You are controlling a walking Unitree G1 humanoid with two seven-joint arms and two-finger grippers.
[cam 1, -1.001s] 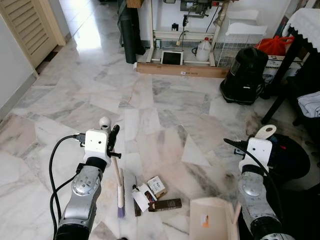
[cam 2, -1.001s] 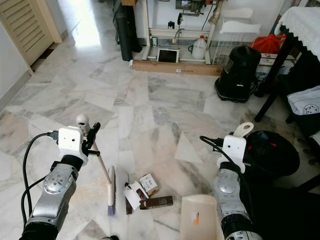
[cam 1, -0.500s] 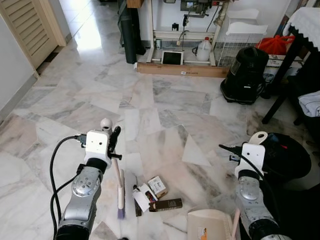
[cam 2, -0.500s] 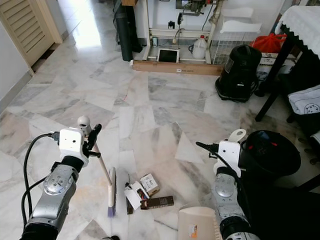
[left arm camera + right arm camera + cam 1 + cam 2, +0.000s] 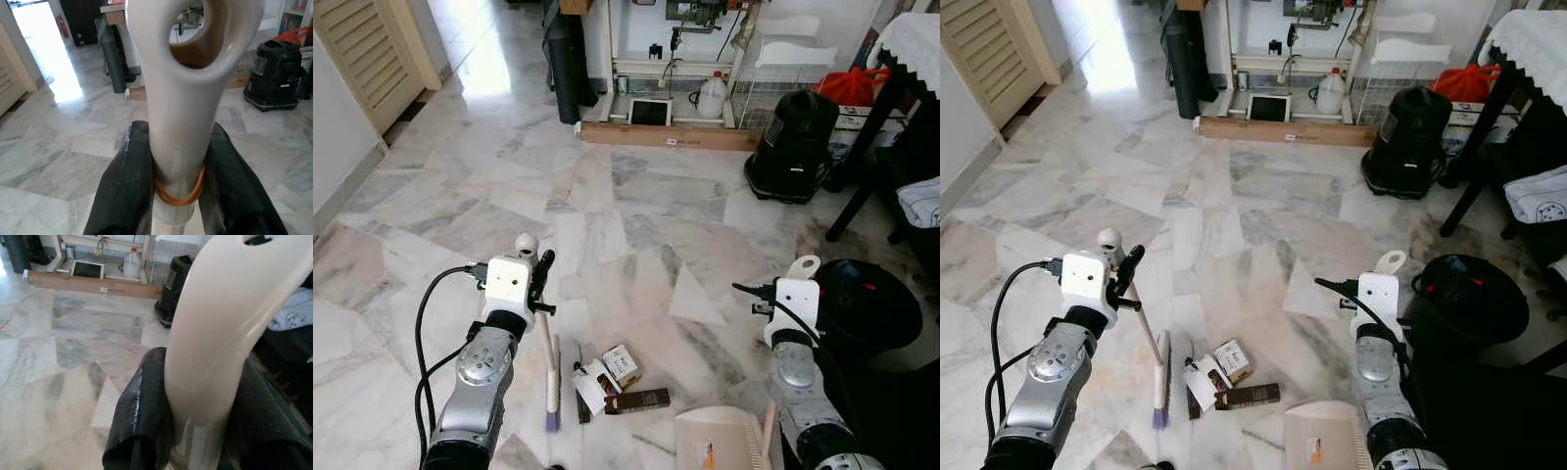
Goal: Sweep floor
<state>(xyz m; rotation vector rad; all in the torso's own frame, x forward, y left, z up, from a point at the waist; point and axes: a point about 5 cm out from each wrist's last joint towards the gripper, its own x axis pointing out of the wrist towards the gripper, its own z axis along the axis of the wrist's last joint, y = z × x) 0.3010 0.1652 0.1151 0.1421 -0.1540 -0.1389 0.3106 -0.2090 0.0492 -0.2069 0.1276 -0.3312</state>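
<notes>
On the marble floor (image 5: 636, 196) right in front of the robot lay a small heap of litter: a white carton (image 5: 590, 384), a little box (image 5: 622, 363) and a dark flat wrapper (image 5: 639, 399), all touching or just beside each other. The brush (image 5: 551, 377) stood just left of the heap, bristle end down on the floor, pale handle sloping up to the left gripper (image 5: 540, 277). In the left wrist view its black fingers (image 5: 128, 191) were pinched on the cream handle, above an orange rubber band (image 5: 179, 195). The dustpan (image 5: 722, 443) sat right of the heap, at the near edge of the eye views. The right gripper (image 5: 195, 396) was clamped on the dustpan's cream handle, fingers pressed to both sides.

Beyond the heap the floor ran open. Right side was crowded: a black bin (image 5: 867, 304) near the right arm, a dark table leg (image 5: 862, 162), a black vacuum (image 5: 791, 147). At the far edge lay a long cardboard box (image 5: 671, 137), with a white jug (image 5: 710, 98) behind it. A louvred door (image 5: 367, 59) stood at far left.
</notes>
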